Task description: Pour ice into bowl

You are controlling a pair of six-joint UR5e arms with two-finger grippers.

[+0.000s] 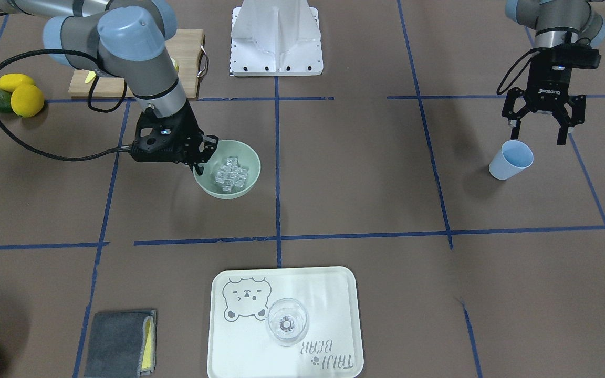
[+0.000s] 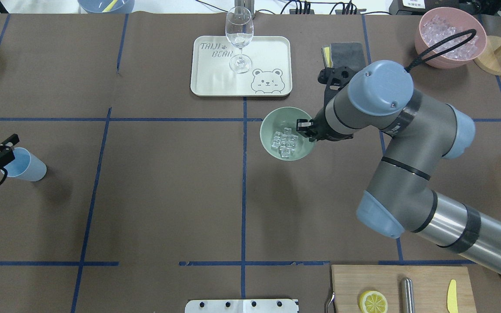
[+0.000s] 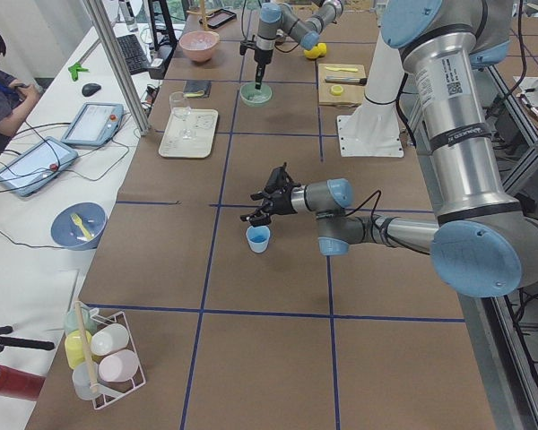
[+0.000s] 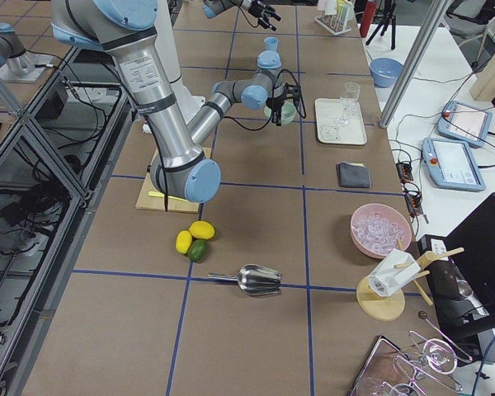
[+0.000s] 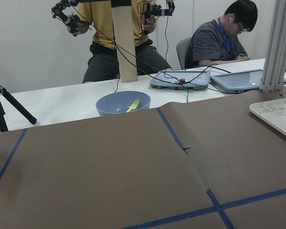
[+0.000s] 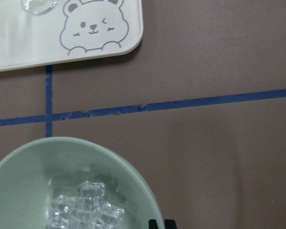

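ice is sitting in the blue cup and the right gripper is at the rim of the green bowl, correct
Not quite. The ice lies in the green bowl, not in the blue cup, which looks empty in the exterior front-facing view. The rest holds: the right gripper is at the green bowl's rim.

We find the small clear glassy ice cubes point(image 2: 285, 143) heaped in the round pale sage-green matte bowl point(image 2: 270, 126), just right of the table's middle. Beyond it lies the pale rectangular tray point(image 2: 215, 82), bearing the clear stemmed glass point(image 2: 239, 34), with the grey folded cloth point(image 2: 346, 51) to its right. The light blue plastic cup point(image 2: 28, 165) stands well apart, leftward.
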